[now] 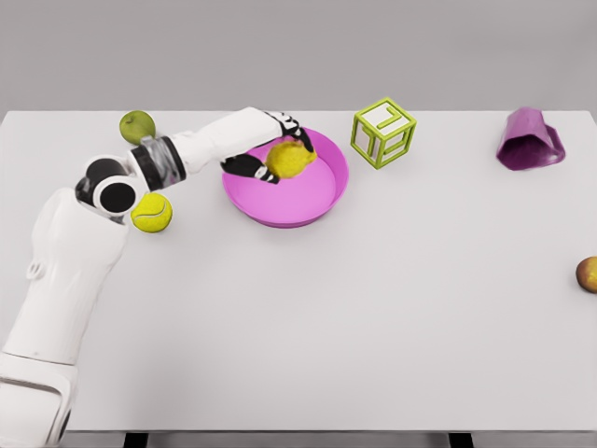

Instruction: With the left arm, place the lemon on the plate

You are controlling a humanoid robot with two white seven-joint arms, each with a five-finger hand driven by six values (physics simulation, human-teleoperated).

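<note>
Down at the lower left of the frame we see the left arm (65,280) rising off the bottom edge, white and jointed, bending at its elbow near the left side. We look across a broad white table (373,317), flat and matte, filling most of the frame, its near edge along the bottom with dark legs just showing beneath. At the far right edge sits a small brownish fruit (588,273), partly cut off. Moving up, a tennis ball (151,213) lies right beside the elbow. Then the pink plate (322,201), upper middle, and over its left part our left hand (266,154), fingers wrapped around the yellow lemon (290,160), which sits over the plate's bowl; whether it touches the plate we cannot tell. Farther back: a green apple (137,126) at upper left, a lime-green open cube (383,133), a purple mug on its side at upper right. Behind the table, a plain grey wall (298,47).
</note>
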